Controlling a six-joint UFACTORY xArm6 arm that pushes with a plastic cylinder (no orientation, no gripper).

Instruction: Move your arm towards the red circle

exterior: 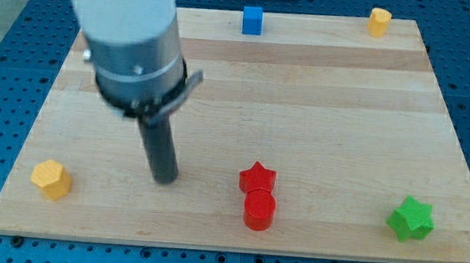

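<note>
The red circle [259, 210], a short cylinder, stands near the view's bottom edge of the wooden board, just right of centre. A red star [257, 178] sits right above it, touching or nearly touching it. My tip [164, 177] is the lower end of a dark rod that hangs from a large white and grey arm at the view's top left. The tip rests on the board to the left of the red circle and slightly above it, about a hand's width away, touching no block.
A yellow hexagon block [51, 178] lies at the bottom left, a green star [411, 218] at the bottom right. A blue cube [252, 20] sits at the top edge, a yellow block [380, 21] at the top right corner. The wooden board [321, 105] lies on a blue perforated table.
</note>
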